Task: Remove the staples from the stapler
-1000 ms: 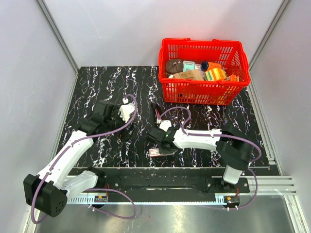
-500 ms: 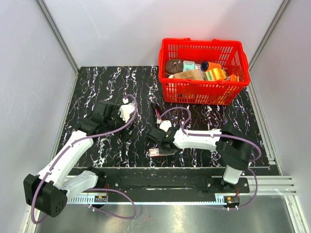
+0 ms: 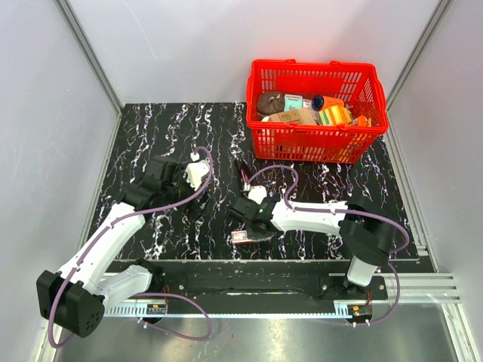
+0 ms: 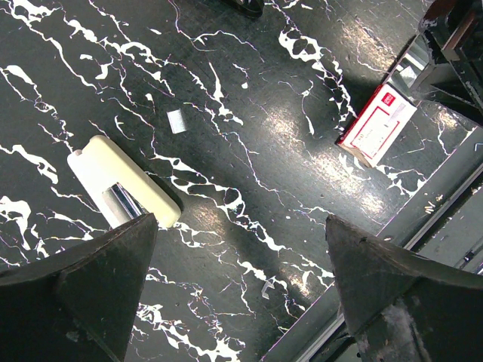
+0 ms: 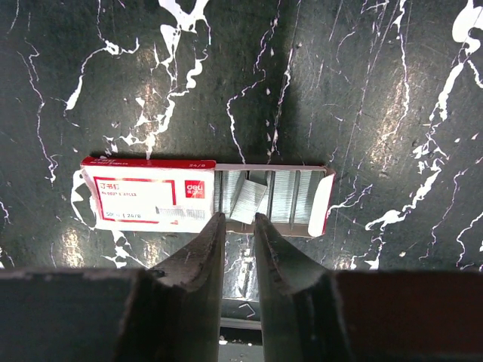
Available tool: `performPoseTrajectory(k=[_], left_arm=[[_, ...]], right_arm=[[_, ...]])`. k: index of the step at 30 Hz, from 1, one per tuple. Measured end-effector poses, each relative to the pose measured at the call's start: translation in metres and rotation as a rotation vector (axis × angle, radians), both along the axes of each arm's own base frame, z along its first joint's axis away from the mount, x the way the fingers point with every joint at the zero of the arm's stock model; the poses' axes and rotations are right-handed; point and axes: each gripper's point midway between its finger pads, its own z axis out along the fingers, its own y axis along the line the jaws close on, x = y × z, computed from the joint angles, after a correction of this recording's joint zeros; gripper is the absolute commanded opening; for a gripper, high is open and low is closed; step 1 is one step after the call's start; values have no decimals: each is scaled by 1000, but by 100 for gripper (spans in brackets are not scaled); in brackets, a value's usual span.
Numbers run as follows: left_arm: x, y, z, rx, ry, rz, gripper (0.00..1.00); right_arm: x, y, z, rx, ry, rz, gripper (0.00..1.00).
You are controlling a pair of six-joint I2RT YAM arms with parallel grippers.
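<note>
The stapler (image 4: pixel 124 192), cream with a metal part, lies on the black marble table beside the left fingertip of my left gripper (image 4: pixel 240 220). That gripper hangs wide open over bare table (image 3: pixel 192 207). A short strip of staples (image 4: pixel 176 121) lies loose nearby. My right gripper (image 5: pixel 239 216) hovers just in front of the red-and-white staple box (image 5: pixel 147 194), whose tray is slid out. Several staple strips fill the tray, and one strip (image 5: pixel 249 200) lies tilted on top. The right fingers stand a narrow gap apart with nothing between them.
A red basket (image 3: pixel 317 109) full of groceries stands at the back right. A small black object (image 3: pixel 241 169) lies mid-table behind the right gripper (image 3: pixel 245 226). A single bent staple (image 4: pixel 268 286) sits near the table's front edge (image 3: pixel 264 261).
The right arm has shifted very slightly over the staple box. The left arm has not moved.
</note>
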Motion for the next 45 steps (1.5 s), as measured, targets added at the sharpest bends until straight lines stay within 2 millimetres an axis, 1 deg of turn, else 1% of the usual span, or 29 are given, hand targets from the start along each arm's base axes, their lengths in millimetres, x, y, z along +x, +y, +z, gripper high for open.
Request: performPoseTrajectory(k=[8, 13, 16, 23, 27, 32, 37, 45], left_arm=[[0, 0, 1, -1, -4, 0, 99], [0, 0, 1, -1, -4, 0, 99], [0, 0, 1, -1, -4, 0, 99], [0, 0, 1, -2, -3, 0, 99], [0, 0, 1, -2, -3, 0, 99], [0, 0, 1, -2, -3, 0, 99], [0, 0, 0, 0, -3, -2, 99], [1, 0, -6, 15, 17, -7, 99]], right_arm=[[0, 0, 0, -1, 0, -1, 28], [2, -2, 0, -3, 0, -5, 26], [4, -3, 0, -4, 0, -10, 24], [12, -5, 0, 4, -2, -27, 24], [13, -4, -1, 8, -4, -25, 17], [13, -1, -2, 19, 0, -21, 15], [9, -3, -7, 16, 18, -17, 8], [9, -3, -8, 15, 20, -17, 6]])
